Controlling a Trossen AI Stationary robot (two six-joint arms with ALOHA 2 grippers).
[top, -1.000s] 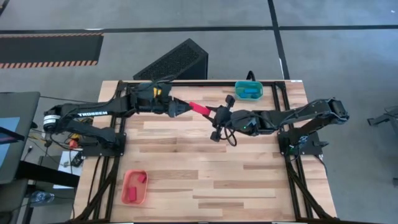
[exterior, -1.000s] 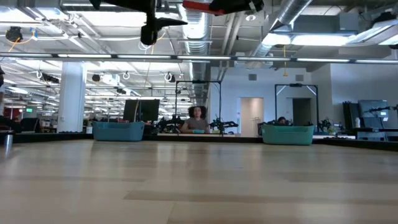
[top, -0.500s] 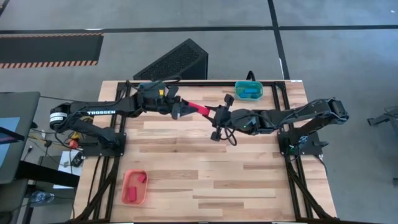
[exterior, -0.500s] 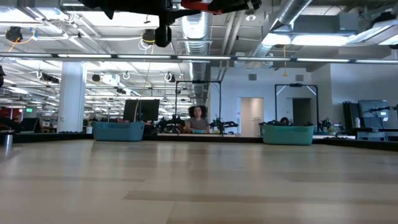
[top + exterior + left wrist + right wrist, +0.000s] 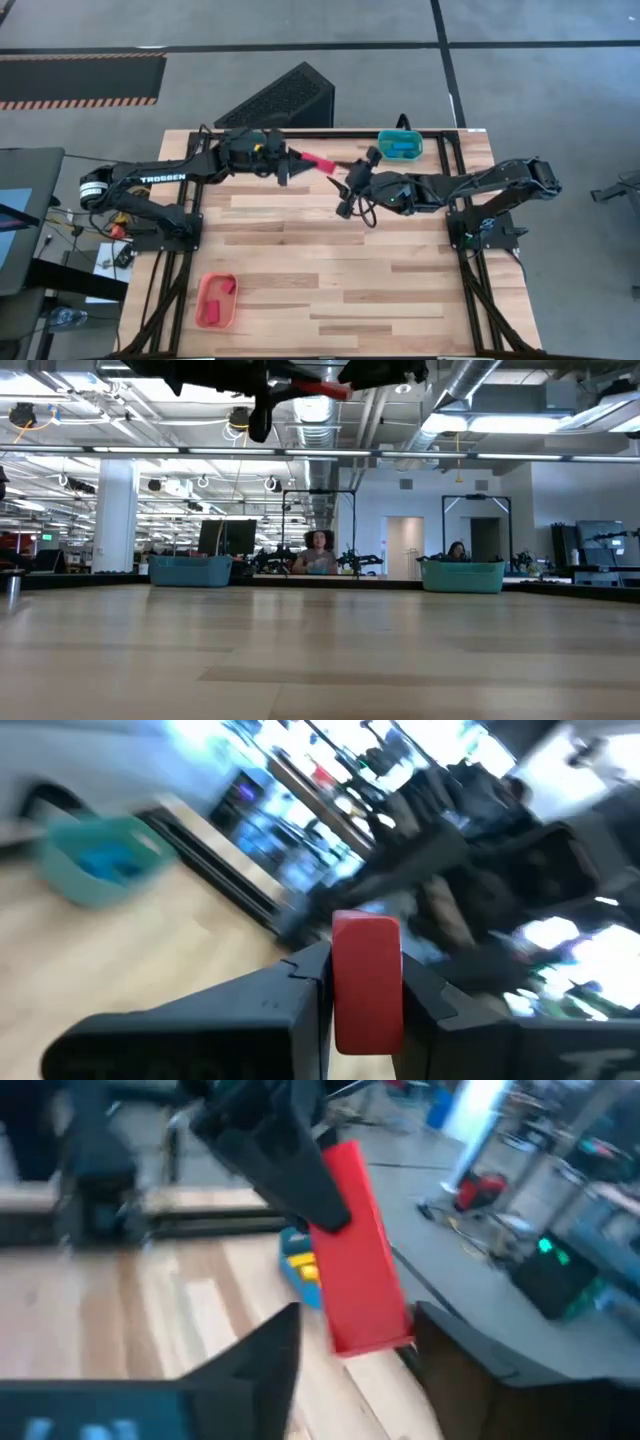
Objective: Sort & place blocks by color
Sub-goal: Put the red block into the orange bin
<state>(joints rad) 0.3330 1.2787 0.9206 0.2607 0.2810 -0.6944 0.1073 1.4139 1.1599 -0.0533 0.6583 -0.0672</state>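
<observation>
A red bar block (image 5: 320, 162) hangs high over the table's far middle, and my left gripper (image 5: 299, 166) is shut on it. The left wrist view shows the bar (image 5: 367, 975) sticking out forward between the two fingers. My right gripper (image 5: 348, 180) stands open just to the bar's right. In the right wrist view its fingers stand on either side of the bar's free end (image 5: 372, 1330), apart from it. In the low view the bar (image 5: 320, 387) shows at the top between the two arms. My left gripper pinches the red bar by its left end (image 5: 366, 1020) between the two fingers. The fingers come level from the table's left and lie along the bar. The bar is lifted clear of the table, roughly level, its free end (image 5: 331, 166) toward my right gripper.
A teal tray (image 5: 400, 145) with blue blocks stands at the far right. An orange tray (image 5: 215, 300) with a red block lies near the front left. Yellow blocks in a blue tray (image 5: 300, 1268) show beyond the left gripper. A dark wedge-shaped box (image 5: 280, 98) stands beyond the far edge.
My left gripper has closed in on the red bar from the left, shut on its left end and drawn it a little toward the far edge. My right gripper, which held the bar's right end, has opened and let go, staying in place.
</observation>
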